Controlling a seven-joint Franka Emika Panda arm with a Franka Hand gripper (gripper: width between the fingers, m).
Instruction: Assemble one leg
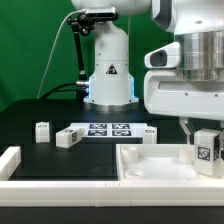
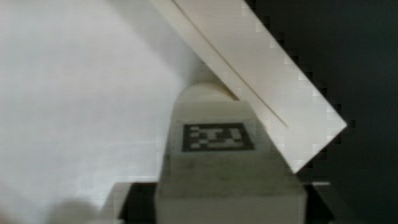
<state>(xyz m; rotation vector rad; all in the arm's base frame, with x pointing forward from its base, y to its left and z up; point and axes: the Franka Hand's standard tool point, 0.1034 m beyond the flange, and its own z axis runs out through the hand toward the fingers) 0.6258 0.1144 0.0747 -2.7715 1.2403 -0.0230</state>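
Leg [image 1: 208, 150] clamped in gripper [image 1: 203, 132], wrist vertical over panel [image 1: 150, 163].

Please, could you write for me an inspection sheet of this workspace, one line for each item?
Surface: black table; the marker board lies flat on it.
Job's things: leg held over the large white panel; its tag faces the wrist camera. A loose leg and another loose leg are to the exterior view's left of the board.
Clutter: white corner piece at the front, purpose unclear.
Grippers: pincer shut on the leg.
Cables: black cable hangs beside the robot base.
Surroundings: green backdrop; nothing else seen.
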